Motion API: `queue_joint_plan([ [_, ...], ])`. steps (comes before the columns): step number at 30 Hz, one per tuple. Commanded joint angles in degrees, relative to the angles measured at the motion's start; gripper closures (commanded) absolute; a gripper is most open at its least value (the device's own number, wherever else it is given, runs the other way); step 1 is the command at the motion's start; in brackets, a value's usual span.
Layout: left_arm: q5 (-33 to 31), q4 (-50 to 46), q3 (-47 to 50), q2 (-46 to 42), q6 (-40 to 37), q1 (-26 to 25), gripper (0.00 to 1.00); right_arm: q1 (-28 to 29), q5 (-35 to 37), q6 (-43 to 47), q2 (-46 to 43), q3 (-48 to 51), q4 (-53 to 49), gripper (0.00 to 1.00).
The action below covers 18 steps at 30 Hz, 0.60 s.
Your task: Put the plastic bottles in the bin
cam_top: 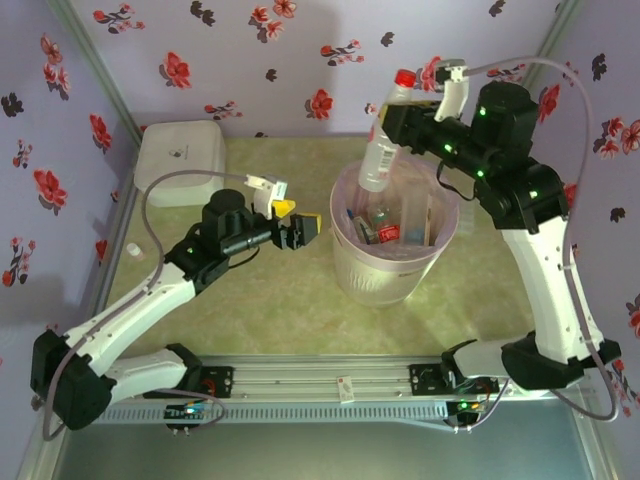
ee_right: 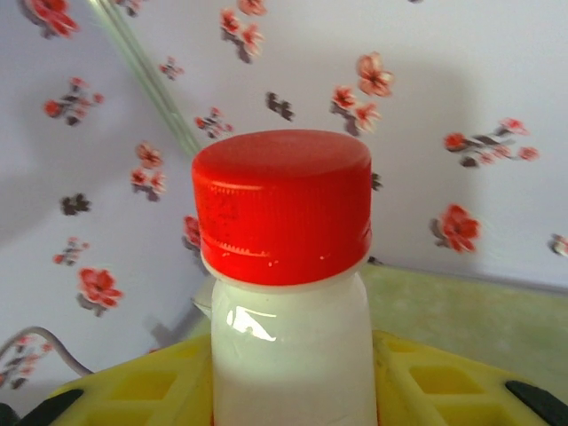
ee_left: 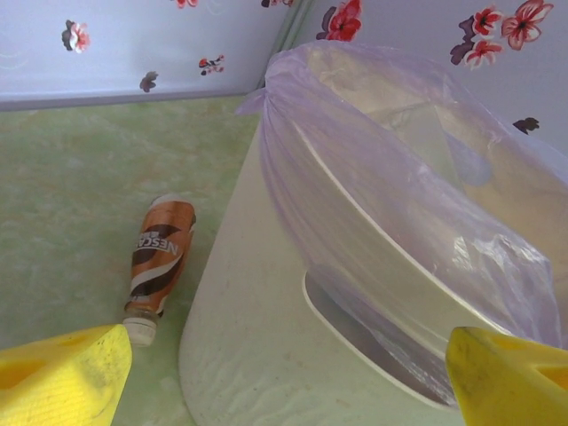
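— Well, starting nearest the bases: how does the left gripper (cam_top: 300, 232) stand?
— Spread wide. Its 2 yellow fingers (ee_left: 67, 377) sit at opposite edges of the left wrist view, and nothing is caught between them. It hovers well above the table, just beside the left wall of the bin (cam_top: 385, 280).
— And on the table (cam_top: 270, 300) by it?
— 1 brown-labelled bottle (ee_left: 160, 253) lies on its side, cap toward the camera. It is just beside the foot of the bin and apart from the fingers.
— The bin itself?
— Upright near the middle of the table, white, with a pale pink liner (ee_left: 382, 169) folded over its rim. From above, several bottles (cam_top: 380, 228) stand or lean inside, and 1 has a red label. An exact count cannot be told.
— Farther on, the right gripper (cam_top: 392, 118)?
— Clamped on a clear bottle with a red cap (cam_top: 376, 160). Its yellow fingers (ee_right: 444, 386) press either side of the shoulder, just below the cap (ee_right: 282, 204). The bottle hangs tilted, cap up and away, with its base above the bin's opening near the far rim.
— Touching the liner?
— That cannot be told from these views.
— Behind all that?
— A white lidded box (cam_top: 178, 160) rests in the far-left corner, well apart from the bin, near the flowered wall (cam_top: 300, 50).
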<state>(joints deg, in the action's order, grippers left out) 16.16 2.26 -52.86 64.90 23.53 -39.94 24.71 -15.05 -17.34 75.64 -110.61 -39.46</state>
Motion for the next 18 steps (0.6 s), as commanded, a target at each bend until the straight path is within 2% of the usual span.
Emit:
queue_joint_plan([
  [1,0.8,3.74,-3.03,1.87,2.55,-0.74,0.09,-0.96,3.77,4.03,-0.19,1.27,-7.22,0.57],
  [4,0.8,5.22,-3.99,3.63,4.59,-1.58,0.09,-0.97,5.55,6.59,1.16,1.53,-12.58,0.57],
  [8,1.0,7.4,-5.02,5.33,5.91,-2.8,0.1,-0.78,4.26,8.24,4.11,1.97,-17.55,0.57],
  [18,1.0,7.96,-6.64,9.55,6.54,-3.56,0.12,2.86,6.6,11.93,10.03,4.49,-22.55,0.57],
])
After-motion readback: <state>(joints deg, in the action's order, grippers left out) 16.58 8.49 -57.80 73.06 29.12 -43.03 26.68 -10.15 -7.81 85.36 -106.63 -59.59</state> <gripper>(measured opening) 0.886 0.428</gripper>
